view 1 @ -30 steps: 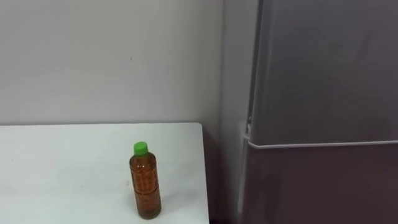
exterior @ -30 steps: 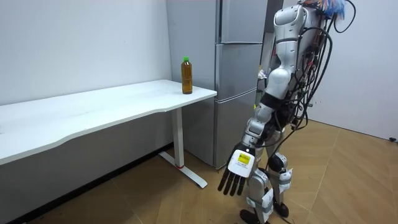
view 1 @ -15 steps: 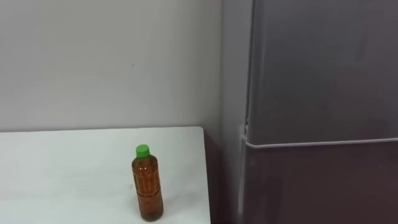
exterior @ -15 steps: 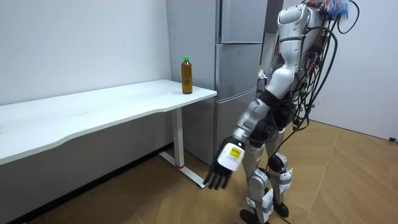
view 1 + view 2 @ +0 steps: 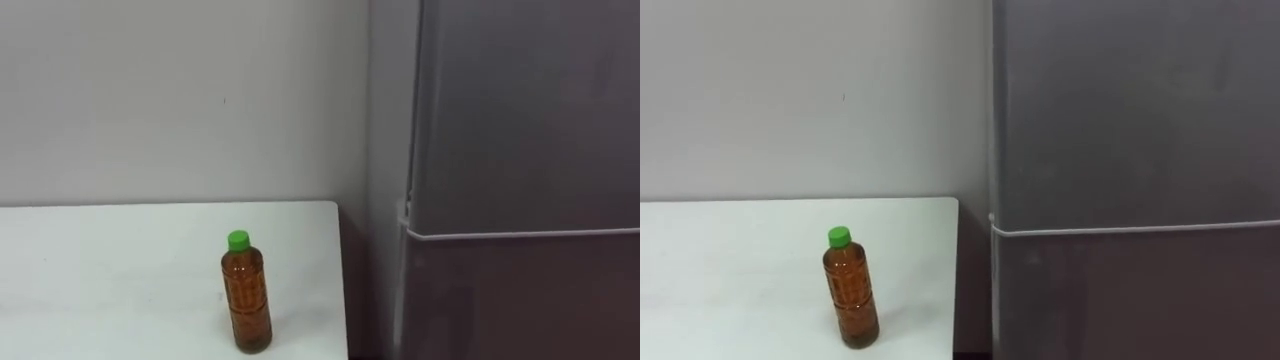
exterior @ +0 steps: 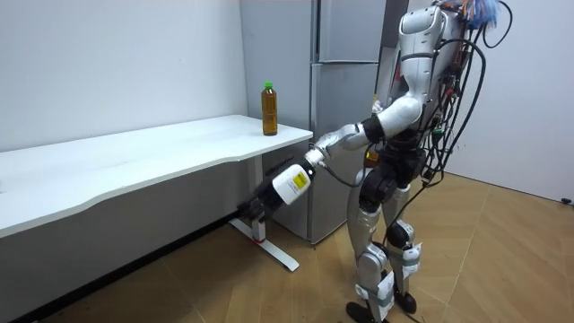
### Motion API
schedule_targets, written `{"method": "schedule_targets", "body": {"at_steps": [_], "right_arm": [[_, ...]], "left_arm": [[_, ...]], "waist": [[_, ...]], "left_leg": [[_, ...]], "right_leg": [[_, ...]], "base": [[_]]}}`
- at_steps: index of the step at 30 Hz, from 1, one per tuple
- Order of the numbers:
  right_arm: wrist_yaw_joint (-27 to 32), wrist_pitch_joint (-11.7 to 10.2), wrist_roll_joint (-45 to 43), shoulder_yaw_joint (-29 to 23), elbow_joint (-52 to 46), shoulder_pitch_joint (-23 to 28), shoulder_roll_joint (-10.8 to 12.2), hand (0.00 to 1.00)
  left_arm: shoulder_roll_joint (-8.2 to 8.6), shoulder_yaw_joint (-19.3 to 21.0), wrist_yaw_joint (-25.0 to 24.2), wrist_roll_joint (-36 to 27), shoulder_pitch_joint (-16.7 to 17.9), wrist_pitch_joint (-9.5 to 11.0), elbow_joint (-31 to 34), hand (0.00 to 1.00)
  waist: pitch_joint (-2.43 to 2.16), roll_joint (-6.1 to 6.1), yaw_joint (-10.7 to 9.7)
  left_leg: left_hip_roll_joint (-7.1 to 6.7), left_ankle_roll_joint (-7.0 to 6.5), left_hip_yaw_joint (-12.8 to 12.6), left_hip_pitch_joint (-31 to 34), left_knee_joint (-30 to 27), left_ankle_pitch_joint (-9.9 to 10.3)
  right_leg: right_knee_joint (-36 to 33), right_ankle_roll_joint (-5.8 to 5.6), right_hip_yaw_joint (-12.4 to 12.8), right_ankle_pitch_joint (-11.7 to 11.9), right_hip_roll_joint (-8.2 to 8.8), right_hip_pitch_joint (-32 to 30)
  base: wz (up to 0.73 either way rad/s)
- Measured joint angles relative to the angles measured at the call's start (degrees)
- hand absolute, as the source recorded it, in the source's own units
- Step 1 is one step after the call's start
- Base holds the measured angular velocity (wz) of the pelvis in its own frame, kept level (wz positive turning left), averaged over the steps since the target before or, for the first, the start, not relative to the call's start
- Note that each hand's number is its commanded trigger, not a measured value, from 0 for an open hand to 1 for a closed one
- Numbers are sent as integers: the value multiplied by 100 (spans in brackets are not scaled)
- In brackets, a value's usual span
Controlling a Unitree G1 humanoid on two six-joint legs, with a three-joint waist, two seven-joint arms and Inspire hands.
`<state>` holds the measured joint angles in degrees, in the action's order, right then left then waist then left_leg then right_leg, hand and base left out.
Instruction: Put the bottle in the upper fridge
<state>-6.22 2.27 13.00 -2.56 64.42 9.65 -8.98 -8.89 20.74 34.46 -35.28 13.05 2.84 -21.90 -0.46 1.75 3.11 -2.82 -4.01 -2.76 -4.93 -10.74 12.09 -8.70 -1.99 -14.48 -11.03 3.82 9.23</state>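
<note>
Left hand (image 6: pixel 274 192) below tabletop (image 6: pixel 134 161), apart from bottle (image 6: pixel 269 109).

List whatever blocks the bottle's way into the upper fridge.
The shut upper fridge door blocks it. The bottle stands upright on the white table just beside it; nothing else visible lies between them.

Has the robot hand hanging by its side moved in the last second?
Yes. The left robot hand has swung up from near the floor and toward the room view's left, now just below the edge of the white table.
</note>
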Motion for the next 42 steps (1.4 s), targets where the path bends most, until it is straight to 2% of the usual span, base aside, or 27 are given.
{"method": "schedule_targets", "body": {"at_steps": [5,9,16,18,20,26,29,34,42], "right_arm": [[124,-40,12,-25,-32,67,12,0],[134,-40,41,-93,-28,116,14,0],[126,-41,29,-115,-27,111,18,0],[180,-42,40,-115,-28,98,31,0],[190,-44,37,-115,-32,98,37,0],[74,-36,3,-183,-56,68,65,0],[-2,-40,-8,-208,-30,35,65,0],[-17,-35,-32,-209,-28,57,73,0],[50,-39,-60,-217,-89,4,156,0]], "left_arm": [[-6,96,377,102,24,86,1053,0],[-6,229,430,721,27,157,1560,0],[-6,388,370,796,17,158,2327,0],[-6,388,339,843,-49,158,2674,0],[-6,392,307,844,-174,158,2864,0],[-5,369,-70,914,-410,142,3501,0],[-6,328,-361,1263,-573,138,3702,0],[-7,-29,-801,1972,-900,70,4284,0],[-5,-611,-1833,2240,-1288,-435,4691,0]], "waist": [[0,10,50],[4,28,68],[6,37,30],[35,42,31],[38,42,32],[52,25,-56],[51,38,-142],[44,-15,-196],[38,-20,-457]], "left_leg": [[4,0,1,18,-7,0],[7,1,1,15,-6,0],[8,4,12,23,-37,3],[8,4,19,34,-48,7],[8,4,23,34,-48,7],[5,5,52,74,-68,10],[-4,0,104,121,-98,17],[-7,1,126,134,-97,15],[3,3,110,133,-78,13]], "right_leg": [[-9,2,24,2,-6,-18],[-6,3,33,3,-8,-20],[-12,5,2,4,-9,-13],[-13,5,10,4,-10,-11],[-18,5,14,5,-10,-9],[-17,5,-3,5,-12,-32],[-12,4,-59,7,-8,-22],[-6,5,-59,8,-8,-14],[0,5,32,8,-23,-26]], "base": [[0],[0],[0],[0],[0],[2],[9],[3],[0]]}}
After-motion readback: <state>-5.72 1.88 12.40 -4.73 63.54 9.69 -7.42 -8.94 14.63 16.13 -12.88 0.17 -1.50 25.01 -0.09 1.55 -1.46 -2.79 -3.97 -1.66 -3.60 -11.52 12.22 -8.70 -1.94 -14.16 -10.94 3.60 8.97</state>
